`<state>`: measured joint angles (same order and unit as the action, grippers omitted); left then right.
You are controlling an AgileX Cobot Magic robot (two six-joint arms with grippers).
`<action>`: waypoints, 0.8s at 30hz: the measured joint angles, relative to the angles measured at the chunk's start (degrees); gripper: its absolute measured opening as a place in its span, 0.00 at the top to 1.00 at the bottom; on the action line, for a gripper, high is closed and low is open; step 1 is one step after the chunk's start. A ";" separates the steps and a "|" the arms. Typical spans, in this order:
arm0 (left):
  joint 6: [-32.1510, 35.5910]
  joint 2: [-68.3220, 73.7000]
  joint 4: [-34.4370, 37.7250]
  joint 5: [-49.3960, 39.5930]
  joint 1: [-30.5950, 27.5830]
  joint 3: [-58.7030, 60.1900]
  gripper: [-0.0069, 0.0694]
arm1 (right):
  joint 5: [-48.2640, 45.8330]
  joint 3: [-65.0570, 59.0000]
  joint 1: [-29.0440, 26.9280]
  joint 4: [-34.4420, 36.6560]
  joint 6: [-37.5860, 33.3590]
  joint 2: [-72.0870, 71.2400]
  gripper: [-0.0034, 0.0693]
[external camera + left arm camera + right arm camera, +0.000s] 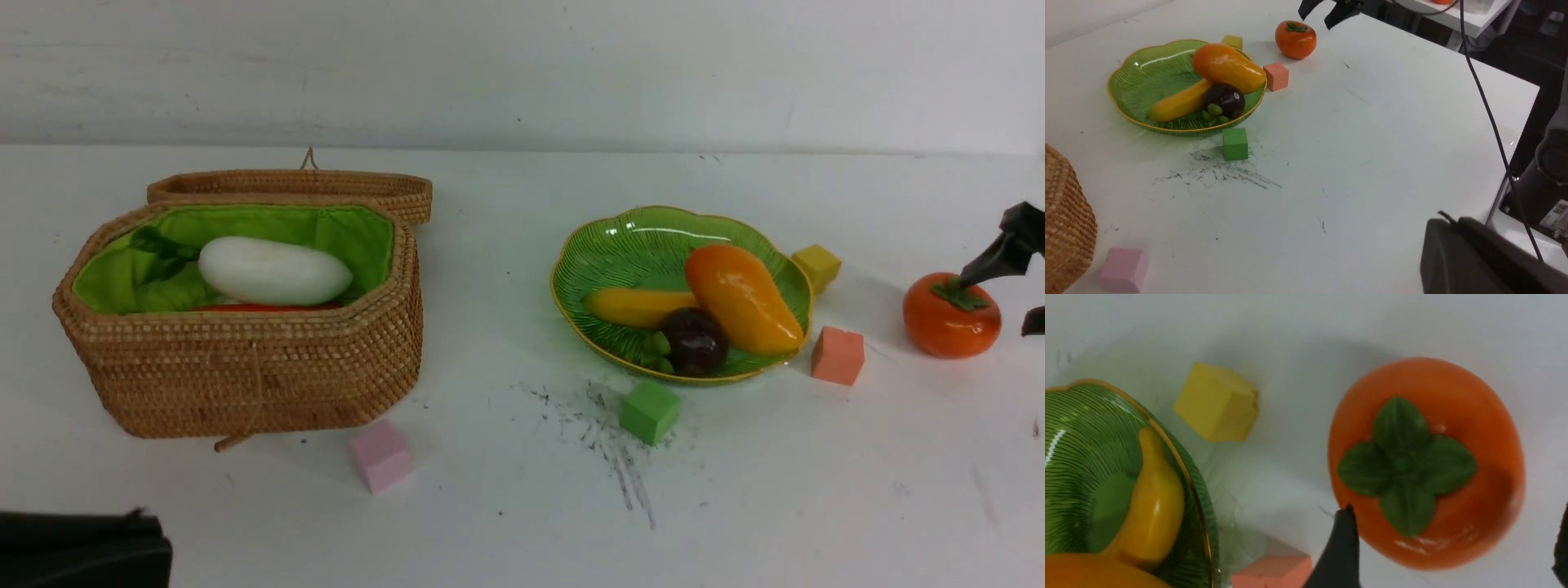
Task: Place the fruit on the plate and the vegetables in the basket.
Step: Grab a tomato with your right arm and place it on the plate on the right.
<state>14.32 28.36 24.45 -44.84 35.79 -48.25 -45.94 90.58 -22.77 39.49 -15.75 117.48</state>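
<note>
While your right pincer (1453, 543) hangs spread over the persimmon (951, 315), which sits on the table (506, 490) right of the plate (596, 245), grip its round sides; it looks glossy, hard, probably slippery. Left pincer state: nearly closed.

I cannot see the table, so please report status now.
Right gripper open, straddling persimmon on table. Left gripper nearly closed. Plate holds three fruits. Salmon cube between.

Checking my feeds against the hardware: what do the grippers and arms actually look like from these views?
The right gripper has matte black, tapering, pointed fingers. In the left wrist view a thin black cable runs down past the table edge. The left gripper shows only as dark grey fingertips, close together; no markings are readable.
</note>
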 joint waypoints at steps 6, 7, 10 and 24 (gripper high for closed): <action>-1.90 3.12 -1.38 3.85 0.00 0.00 0.89 | 2.73 1.04 -0.03 2.08 -3.35 3.37 0.11; -2.13 4.30 -1.46 4.17 0.00 0.00 0.89 | 3.16 1.04 -0.03 2.22 -4.14 3.97 0.12; -2.24 5.90 -1.63 4.26 0.00 0.00 0.89 | 3.43 1.09 -0.03 2.60 -5.17 4.74 0.12; -2.28 7.84 -1.80 4.31 0.00 0.00 0.88 | 4.37 1.70 2.06 6.43 -9.89 6.91 0.14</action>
<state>12.04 36.21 22.65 -40.53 35.79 -48.25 -41.57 92.28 -20.71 45.93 -25.64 124.38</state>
